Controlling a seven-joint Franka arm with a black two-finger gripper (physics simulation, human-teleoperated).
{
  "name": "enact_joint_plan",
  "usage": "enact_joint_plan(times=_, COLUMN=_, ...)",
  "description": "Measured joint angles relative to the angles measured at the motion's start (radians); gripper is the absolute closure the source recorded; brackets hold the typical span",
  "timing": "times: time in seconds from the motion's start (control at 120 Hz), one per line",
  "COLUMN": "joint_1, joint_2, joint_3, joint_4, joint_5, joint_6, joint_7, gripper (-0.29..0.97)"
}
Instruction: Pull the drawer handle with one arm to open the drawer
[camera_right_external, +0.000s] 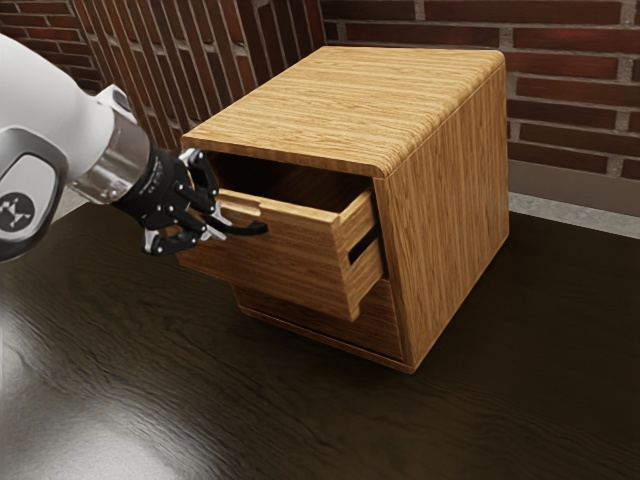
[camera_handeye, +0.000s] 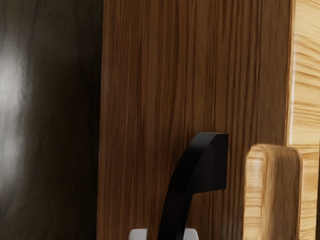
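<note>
A light wooden cabinet (camera_right_external: 440, 180) stands on the dark table (camera_right_external: 200, 400). Its upper drawer (camera_right_external: 290, 255) is pulled out partway, with a dark gap showing above its front panel. A curved black handle (camera_right_external: 247, 228) sticks out from that panel. My black gripper (camera_right_external: 210, 224) comes in from the exterior view's left and is shut on the handle. In the wrist view the handle (camera_handeye: 197, 170) rises from between my pale finger pads (camera_handeye: 137, 234) against the drawer front (camera_handeye: 150, 100).
The lower drawer (camera_right_external: 330, 320) sits flush in the cabinet. A brick wall (camera_right_external: 560, 60) stands behind. Dark glossy tabletop (camera_handeye: 50, 125) stretches in front of the cabinet and to the exterior view's left.
</note>
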Motion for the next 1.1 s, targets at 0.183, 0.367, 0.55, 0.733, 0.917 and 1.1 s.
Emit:
enact_joint_plan(times=0.183, joint_1=-0.005, joint_2=-0.026, joint_3=0.0, joint_4=-0.03, joint_5=0.0, joint_6=0.001, joint_7=0.0, gripper=0.72)
enact_joint_plan(times=0.367, joint_1=-0.006, joint_2=-0.059, joint_3=0.0, joint_4=-0.059, joint_5=0.0, joint_6=0.001, joint_7=0.001, gripper=0.72)
enact_joint_plan(times=0.55, joint_1=-0.006, joint_2=-0.1, joint_3=0.0, joint_4=-0.091, joint_5=0.0, joint_6=0.0, joint_7=0.001, gripper=0.72)
enact_joint_plan(times=0.733, joint_1=-0.008, joint_2=-0.151, joint_3=0.0, joint_4=-0.13, joint_5=0.001, joint_6=-0.001, joint_7=0.001, gripper=0.72)
enact_joint_plan(times=0.917, joint_1=-0.01, joint_2=-0.211, joint_3=0.0, joint_4=-0.174, joint_5=0.001, joint_6=-0.005, joint_7=0.001, gripper=0.72)
enact_joint_plan(times=1.1, joint_1=-0.009, joint_2=-0.256, joint_3=0.001, joint_4=-0.209, joint_5=0.002, joint_6=-0.013, joint_7=0.001, gripper=0.72)
